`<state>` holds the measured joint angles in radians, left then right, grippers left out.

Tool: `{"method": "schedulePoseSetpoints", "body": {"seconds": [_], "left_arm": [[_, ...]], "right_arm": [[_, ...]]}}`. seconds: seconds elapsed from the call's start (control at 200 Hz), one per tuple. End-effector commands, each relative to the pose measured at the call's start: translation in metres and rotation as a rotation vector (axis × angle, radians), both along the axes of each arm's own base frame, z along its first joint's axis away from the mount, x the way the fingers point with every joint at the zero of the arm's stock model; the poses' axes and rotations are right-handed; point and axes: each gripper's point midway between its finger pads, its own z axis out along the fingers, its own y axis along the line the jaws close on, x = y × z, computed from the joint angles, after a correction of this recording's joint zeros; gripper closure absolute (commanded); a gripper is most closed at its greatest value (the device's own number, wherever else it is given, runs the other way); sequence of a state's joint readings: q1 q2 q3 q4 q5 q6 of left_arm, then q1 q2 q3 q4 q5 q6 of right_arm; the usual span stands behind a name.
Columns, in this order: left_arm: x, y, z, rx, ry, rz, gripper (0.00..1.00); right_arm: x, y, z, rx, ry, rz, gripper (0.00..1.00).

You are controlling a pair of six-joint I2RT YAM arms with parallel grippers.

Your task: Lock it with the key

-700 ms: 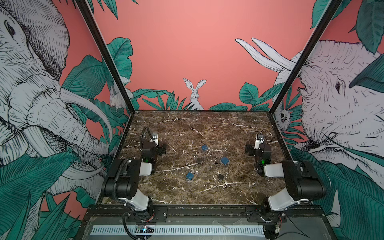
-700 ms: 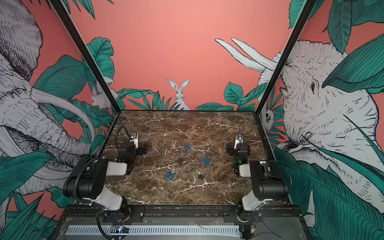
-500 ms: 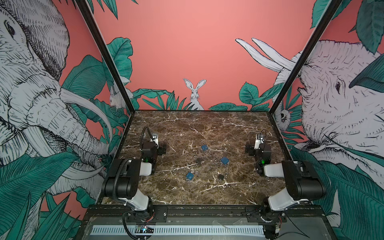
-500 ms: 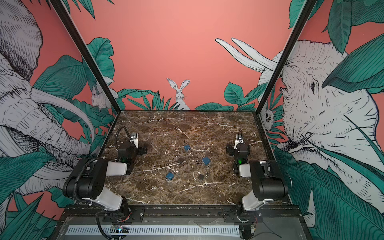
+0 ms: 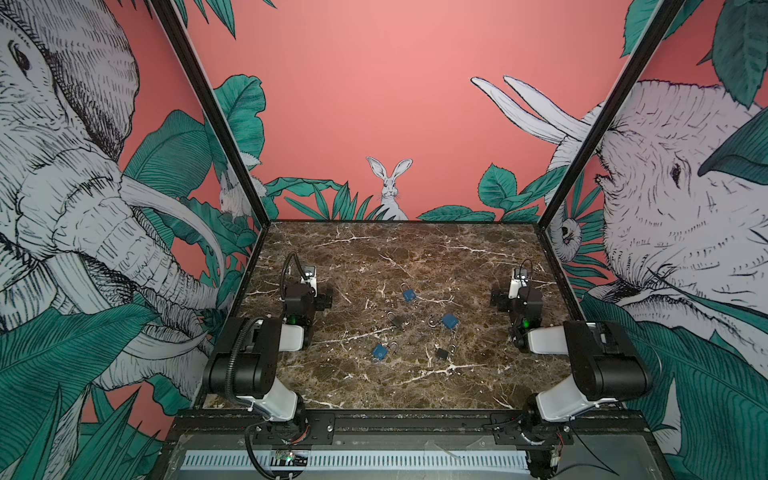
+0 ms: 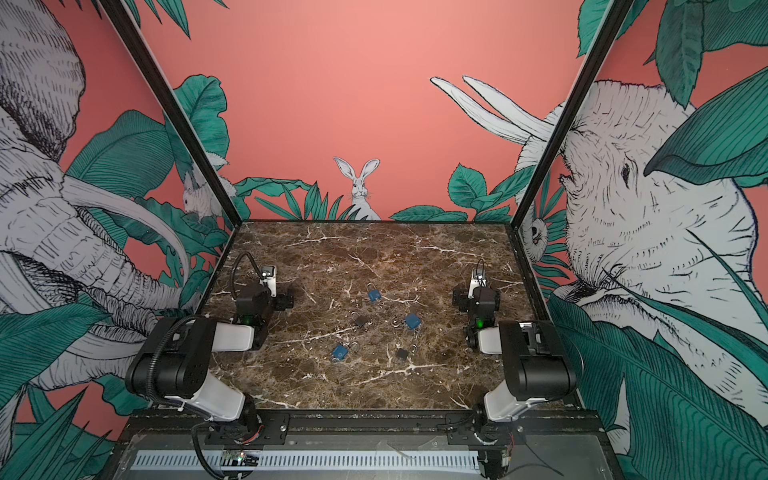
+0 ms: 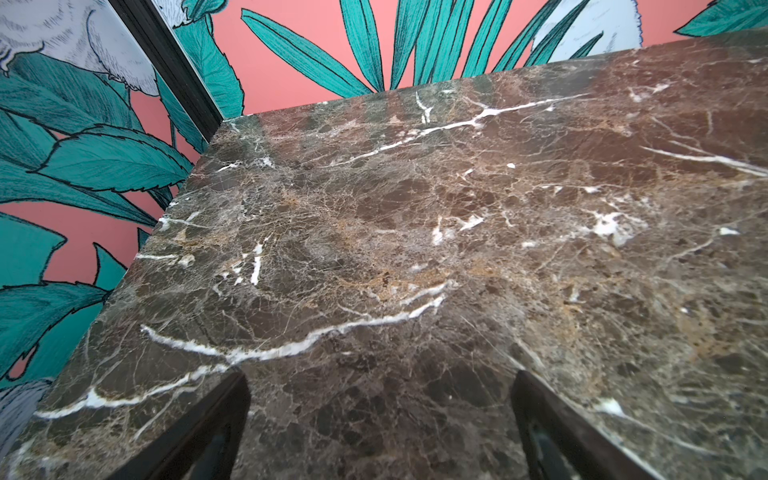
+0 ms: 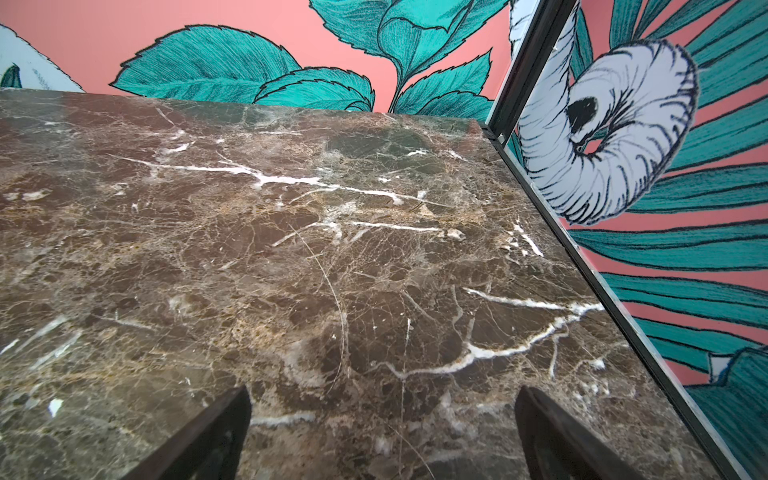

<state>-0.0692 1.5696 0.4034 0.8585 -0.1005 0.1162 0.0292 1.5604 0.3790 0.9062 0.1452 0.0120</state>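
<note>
Several small padlocks lie loose in the middle of the brown marble table [image 5: 374, 249]. Three are blue: one far [image 5: 409, 295] [image 6: 374, 295], one right [image 5: 449, 321] [image 6: 412, 321], one near [image 5: 380, 351] [image 6: 340, 352]. Two are dark [image 5: 397, 320] [image 5: 442, 353]. I cannot make out a key in any view. My left gripper [image 5: 311, 287] [image 7: 380, 390] rests low at the table's left side, open and empty over bare marble. My right gripper [image 5: 517, 287] [image 8: 382, 399] rests at the right side, likewise open and empty. Both are well apart from the locks.
Patterned walls with black corner posts [image 5: 216, 112] [image 5: 598, 124] close in the table on three sides. A black rail [image 5: 395, 419] with both arm bases runs along the near edge. Each wrist view shows bare marble up to a back corner of the enclosure.
</note>
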Motion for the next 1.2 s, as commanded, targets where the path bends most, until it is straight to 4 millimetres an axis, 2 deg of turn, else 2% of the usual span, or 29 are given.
{"method": "schedulePoseSetpoints", "body": {"seconds": [0.0,0.775,0.795,0.85,0.9,0.955,1.0,1.05,1.105,1.195], "left_arm": [[0.003,-0.002,0.013,0.005,-0.041,-0.013,0.01],[0.005,-0.001,0.013,-0.009,-0.037,-0.021,0.01],[0.005,-0.001,0.013,-0.009,-0.038,-0.021,0.02],[0.004,-0.001,0.013,-0.008,-0.041,-0.018,0.16],[0.007,0.002,0.023,-0.003,-0.055,-0.002,0.22],[0.008,0.005,0.035,0.003,-0.028,0.015,0.29],[0.006,0.009,0.05,0.003,-0.006,0.042,0.39],[0.001,0.014,0.066,-0.025,-0.01,0.087,0.41],[-0.002,0.014,0.086,-0.094,-0.043,0.118,0.45],[-0.006,0.001,0.114,-0.189,-0.08,0.101,0.48]], "right_arm": [[0.003,0.001,0.01,0.005,-0.035,-0.001,0.01],[0.004,0.003,0.009,0.006,-0.029,0.014,0.01],[0.004,0.005,0.009,0.007,-0.028,0.025,0.02],[0.006,0.01,0.01,0.005,-0.021,0.057,0.1],[0.005,0.013,0.016,-0.003,-0.022,0.065,0.13],[0.001,0.012,0.032,-0.033,-0.016,0.035,0.14],[-0.003,0.013,0.044,-0.045,0.033,0.006,0.16],[-0.008,0.017,0.06,-0.04,0.074,-0.009,0.21],[-0.014,0.025,0.077,-0.034,0.083,-0.025,0.23],[-0.025,0.048,0.093,-0.038,0.098,-0.01,0.24]]}}
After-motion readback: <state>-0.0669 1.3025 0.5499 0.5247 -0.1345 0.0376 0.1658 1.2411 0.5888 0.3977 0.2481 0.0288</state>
